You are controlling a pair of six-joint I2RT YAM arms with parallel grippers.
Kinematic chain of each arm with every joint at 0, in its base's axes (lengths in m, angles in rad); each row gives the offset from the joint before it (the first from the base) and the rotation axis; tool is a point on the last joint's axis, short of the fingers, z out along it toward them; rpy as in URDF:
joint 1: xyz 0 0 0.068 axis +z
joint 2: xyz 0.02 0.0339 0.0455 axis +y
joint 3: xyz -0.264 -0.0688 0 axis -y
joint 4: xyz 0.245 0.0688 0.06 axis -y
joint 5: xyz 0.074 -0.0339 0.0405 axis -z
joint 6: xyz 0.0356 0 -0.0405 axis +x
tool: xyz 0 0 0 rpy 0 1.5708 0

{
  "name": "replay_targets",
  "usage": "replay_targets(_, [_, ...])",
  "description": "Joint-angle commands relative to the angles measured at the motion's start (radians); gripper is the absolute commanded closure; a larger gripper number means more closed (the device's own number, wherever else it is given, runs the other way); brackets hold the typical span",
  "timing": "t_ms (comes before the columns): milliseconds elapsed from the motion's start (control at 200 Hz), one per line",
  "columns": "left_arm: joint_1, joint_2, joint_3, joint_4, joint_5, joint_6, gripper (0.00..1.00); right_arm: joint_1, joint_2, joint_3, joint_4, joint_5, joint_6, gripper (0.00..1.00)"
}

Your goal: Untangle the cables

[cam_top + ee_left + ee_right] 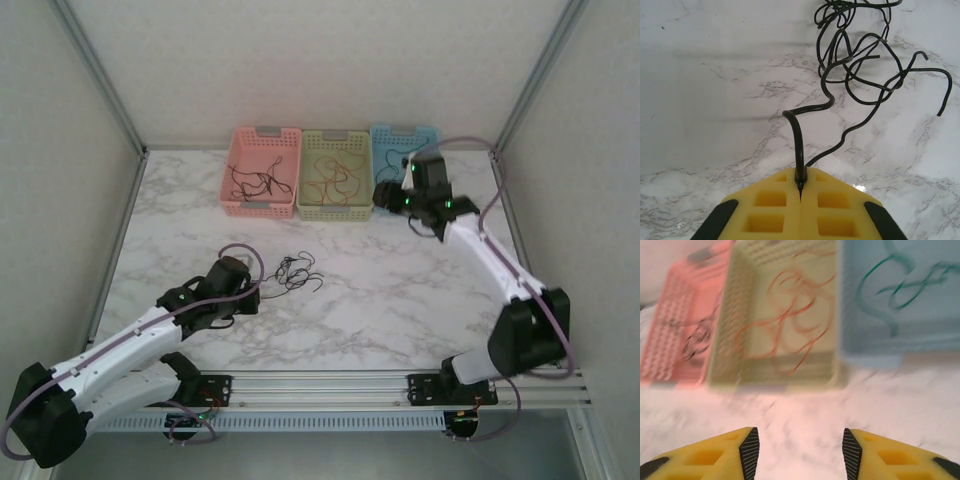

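Left gripper (801,186): jaws pinched shut on two black strands (798,142), caught right at the fingertips. Slim hold; a sharp tug could slip them free.

- Just right of it, on the marble table (400,295), lies the black tangle (297,272). The held strands run straight into it, and several hooked ends loop through one another. Nothing pins the clump, so a pull likely drags the whole knot instead of freeing one wire.
- Far side, three baskets in a row: pink basket (262,131) with black cables, yellow-green basket (338,135) with red-orange cables (795,320), blue basket (392,131) with teal cables (890,285). Right wrist view is blurred.
- Right gripper (801,450): jaws apart, empty, near the blue basket and well apart from the tangle, so too far to brace it.
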Motion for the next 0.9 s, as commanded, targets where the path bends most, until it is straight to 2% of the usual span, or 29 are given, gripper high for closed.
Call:
replay_targets(0, [-0.008,-0.016,-0.017,0.025,-0.014,0.001,1.0,0.078,-0.055,-0.16,0.114,-0.113,0.014,0.51])
replay_targets(140, [-0.009,-0.032,-0.016,0.043,0.001,0.007,1.0,0.194,-0.071,-0.261,0.142,-0.181,-0.031,0.52])
replay_targets(310, [-0.008,-0.021,-0.018,0.119,0.158,0.011,1.0,0.271,0.02,-0.282,0.198,-0.225,-0.037,0.54])
replay_targets(375, [-0.012,-0.014,-0.019,0.133,0.171,0.004,1.0,0.287,0.067,-0.263,0.215,-0.217,-0.039,0.54])
replay_targets(641, [-0.015,-0.022,-0.015,0.066,0.101,-0.007,1.0,0.293,0.282,-0.114,0.195,-0.243,-0.041,0.51])
replay_targets(776, [-0.015,-0.019,-0.019,-0.031,-0.067,-0.069,1.0,0.305,0.372,-0.009,0.133,-0.221,-0.039,0.51])
replay_targets(896, [-0.015,-0.011,-0.026,-0.067,-0.116,-0.102,1.0,0.324,0.444,0.075,0.096,-0.229,-0.071,0.5])
